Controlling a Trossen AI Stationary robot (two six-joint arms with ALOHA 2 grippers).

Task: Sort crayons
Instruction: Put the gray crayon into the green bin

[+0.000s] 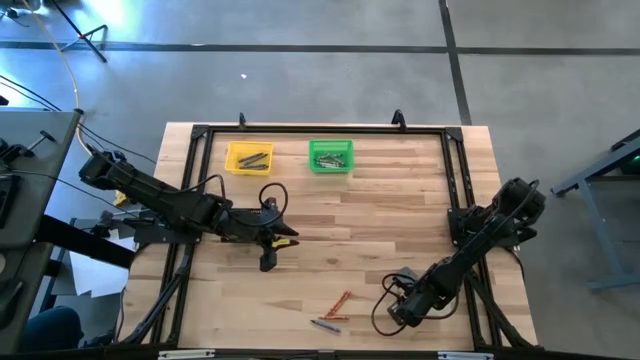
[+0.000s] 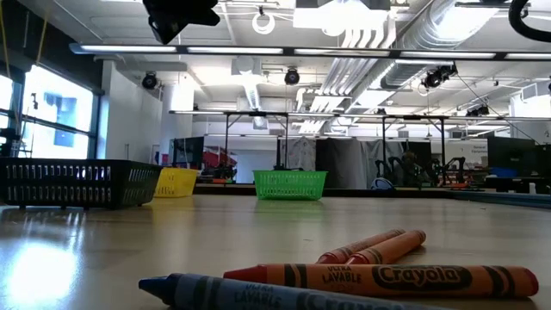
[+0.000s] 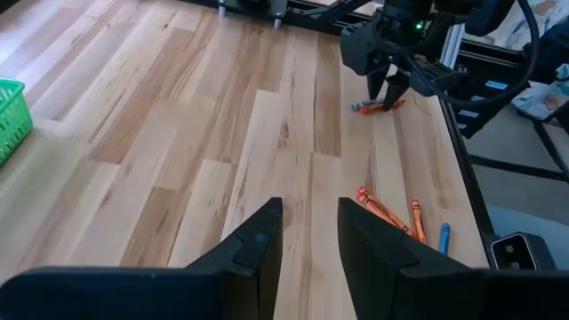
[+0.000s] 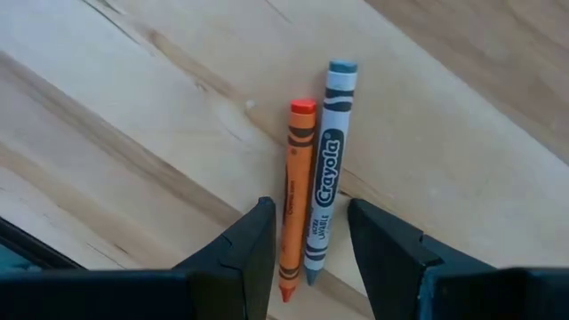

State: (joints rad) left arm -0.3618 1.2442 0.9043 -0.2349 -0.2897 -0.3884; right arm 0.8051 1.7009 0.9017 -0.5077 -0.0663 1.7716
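Note:
An orange crayon [image 4: 293,191] and a blue crayon [image 4: 327,164] lie side by side, flat on the wooden table. My right gripper [image 4: 309,212] points down over them near the table's near right, open, with one finger on either side of the pair's near ends. In the left wrist view the pair [image 3: 378,107] shows just below that gripper [image 3: 388,89]. Several more crayons [image 3: 384,209] lie loose to the left of it, orange ones [image 1: 338,303] and a blue-grey one [image 1: 325,325]. My left gripper [image 3: 309,209] hovers open over the table's left middle [image 1: 275,245], holding nothing.
A yellow bin [image 1: 249,158] and a green bin [image 1: 330,156] stand at the far edge, each with thin sticks inside. A black mesh bin [image 2: 77,182] shows at the left of the low view. A black frame [image 1: 455,170] runs round the table.

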